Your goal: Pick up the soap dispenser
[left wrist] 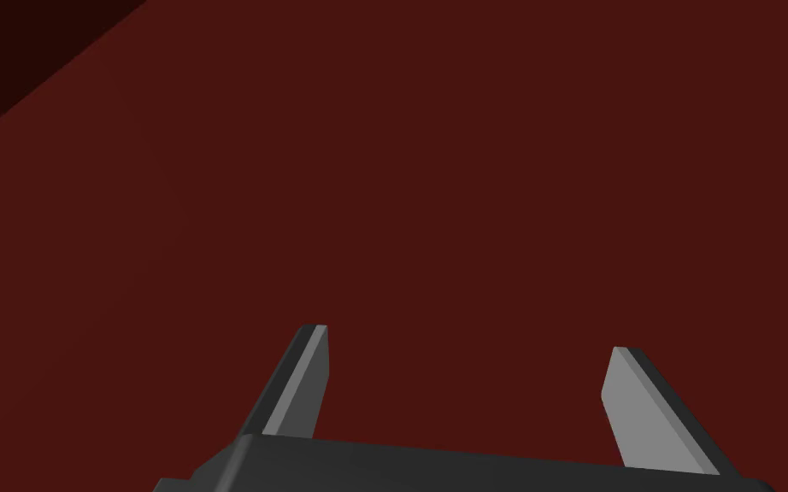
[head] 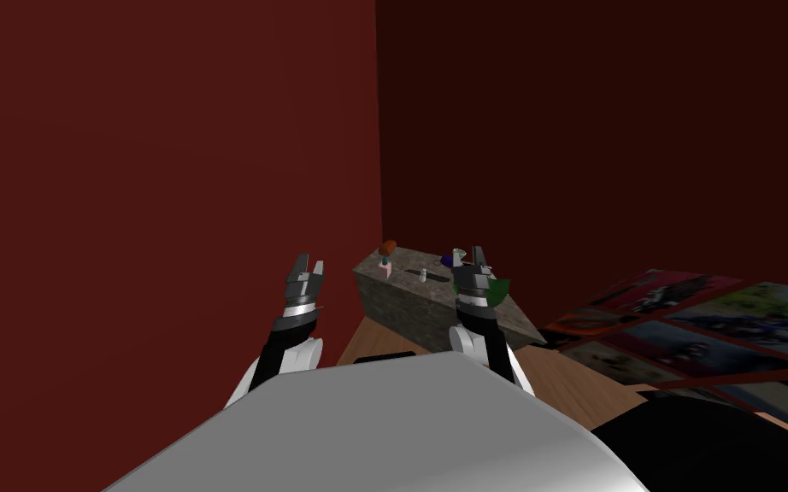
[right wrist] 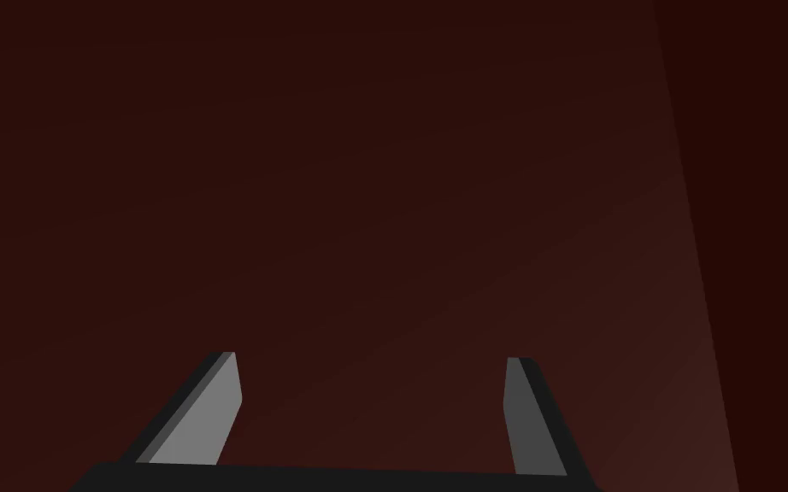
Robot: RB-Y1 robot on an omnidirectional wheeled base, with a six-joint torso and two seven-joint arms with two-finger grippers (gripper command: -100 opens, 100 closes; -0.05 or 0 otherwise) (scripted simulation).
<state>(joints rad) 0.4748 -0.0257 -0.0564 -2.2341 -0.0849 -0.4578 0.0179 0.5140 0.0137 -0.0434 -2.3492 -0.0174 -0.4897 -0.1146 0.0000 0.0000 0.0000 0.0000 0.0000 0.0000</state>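
Note:
A grey stone-look counter (head: 401, 299) stands in the corner of two dark red walls, a little ahead of me. On its top is a small pink bottle with a green cap, the soap dispenser (head: 386, 269), near the left end. A small white bottle (head: 422, 275) stands beside it. My left gripper (head: 310, 260) (left wrist: 469, 338) is raised left of the counter, open and empty, facing the red wall. My right gripper (head: 475, 250) (right wrist: 371, 356) is up over the counter's right part, open and empty, well right of the pink bottle.
Also on the counter are an orange-brown object (head: 389, 247) at the back left, a blue object (head: 447, 259), a white cup (head: 459, 254) and a green object (head: 498, 289). Wooden floor (head: 555, 376) lies in front. Colourful pictures (head: 691, 325) spread out at the right, by a black area (head: 708, 444).

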